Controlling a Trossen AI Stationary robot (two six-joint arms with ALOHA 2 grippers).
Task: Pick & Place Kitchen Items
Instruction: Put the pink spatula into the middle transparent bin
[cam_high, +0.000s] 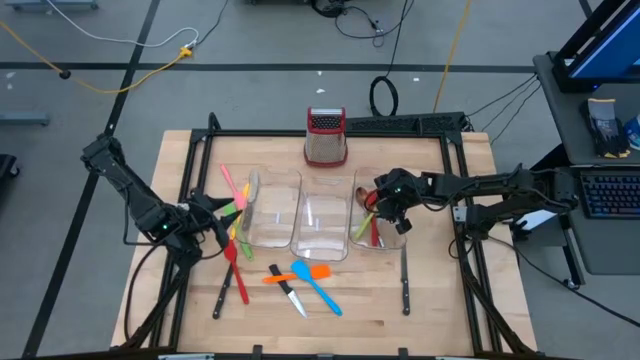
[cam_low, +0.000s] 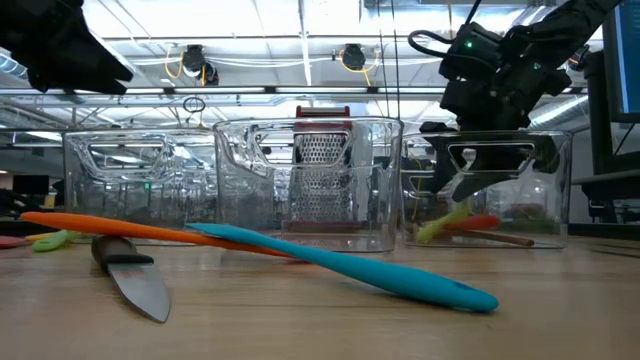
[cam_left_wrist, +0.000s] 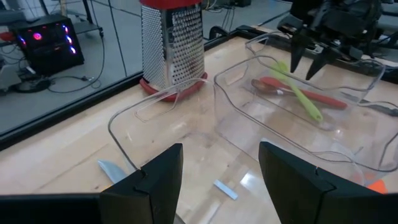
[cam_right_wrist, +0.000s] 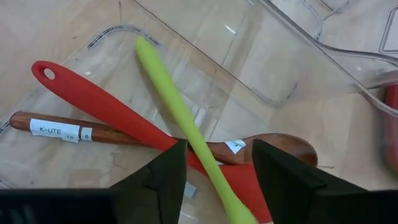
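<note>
Right tool (cam_high: 383, 212) released, fingers spread over right clear plastic bin (cam_high: 392, 243) holding green spatula (cam_right_wrist: 180, 127), red spatula (cam_right_wrist: 118, 112), brown wooden spoon (cam_right_wrist: 267, 148). Left tool (cam_high: 222, 225) spread, empty, beside left bin (cam_high: 262, 240). Steel grater (cam_high: 325, 137) behind on the tabletop (cam_high: 440, 300).

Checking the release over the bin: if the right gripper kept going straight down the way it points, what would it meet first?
Most likely the green spatula, lying across the red spoon and brown spoon in the right-hand bin. The right gripper is open directly above it; depth is unclear.
</note>
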